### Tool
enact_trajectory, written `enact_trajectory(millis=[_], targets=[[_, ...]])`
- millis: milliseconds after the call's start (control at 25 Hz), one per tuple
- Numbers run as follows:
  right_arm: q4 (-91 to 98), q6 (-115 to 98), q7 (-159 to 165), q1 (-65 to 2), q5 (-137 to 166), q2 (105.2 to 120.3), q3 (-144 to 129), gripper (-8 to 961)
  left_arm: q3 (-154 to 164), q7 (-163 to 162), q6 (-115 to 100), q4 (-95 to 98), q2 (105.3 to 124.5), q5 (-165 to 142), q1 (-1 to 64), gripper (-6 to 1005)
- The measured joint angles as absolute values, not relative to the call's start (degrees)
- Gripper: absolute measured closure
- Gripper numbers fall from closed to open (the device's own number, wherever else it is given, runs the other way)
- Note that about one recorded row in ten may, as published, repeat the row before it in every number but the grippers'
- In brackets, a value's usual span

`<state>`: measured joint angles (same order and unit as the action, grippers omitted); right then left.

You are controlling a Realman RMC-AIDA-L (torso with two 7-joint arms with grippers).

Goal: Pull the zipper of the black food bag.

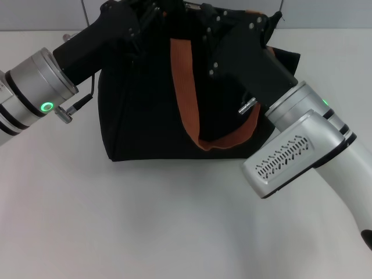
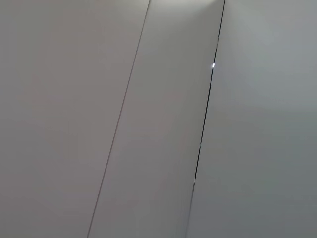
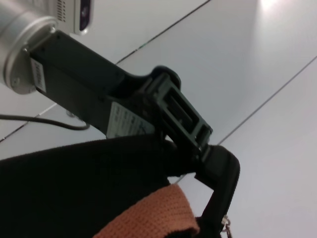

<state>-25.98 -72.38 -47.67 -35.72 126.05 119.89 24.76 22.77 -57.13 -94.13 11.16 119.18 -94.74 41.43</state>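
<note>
The left gripper (image 3: 198, 148) is seen in the right wrist view at the top edge of the black food bag (image 1: 145, 116), its fingers closed on a fold of black fabric there. The right gripper (image 1: 212, 17) is placed over the bag's top on the other side; how far it is open cannot be told. A small silvery piece, apparently the zipper (image 3: 226, 224), hangs just below the pinched fold. The bag stands on the white table (image 1: 145, 221), an orange-brown strap (image 1: 189, 99) draped down its front.
</note>
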Motion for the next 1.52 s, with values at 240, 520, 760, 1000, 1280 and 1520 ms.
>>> enact_trajectory(millis=[240, 520, 760, 1000, 1280, 1520], targets=[[-26.1, -70.1, -47.7, -35.5, 126.0, 119.88, 25.7, 953, 22.8, -57.1, -94.5, 11.2, 119.18, -94.6, 41.4, 906], [-26.1, -70.0, -47.3, -34.8, 125.9, 119.87, 26.3, 955, 22.7, -57.1, -94.6, 11.2, 119.18, -94.2, 41.2, 906], [-26.2, -70.4, -47.2, -34.7, 126.1, 119.88, 26.0, 955, 22.7, -57.1, -94.9, 11.2, 119.18, -93.7, 40.9, 906], [-28.6, -73.7, -46.2, -32.1, 126.3, 119.88, 26.2, 954, 22.7, -57.1, -94.9, 11.2, 119.18, -93.7, 40.7, 905], [-35.9, -78.9, -44.2, -25.4, 126.2, 119.48, 27.9, 953, 22.7, -57.1, -94.9, 11.2, 119.17, -93.7, 40.7, 905], [-44.2, -76.7, -35.9, -20.3, 125.3, 119.16, 29.2, 907, 23.0, -57.3, -95.1, 11.2, 119.18, -93.7, 40.7, 905]])
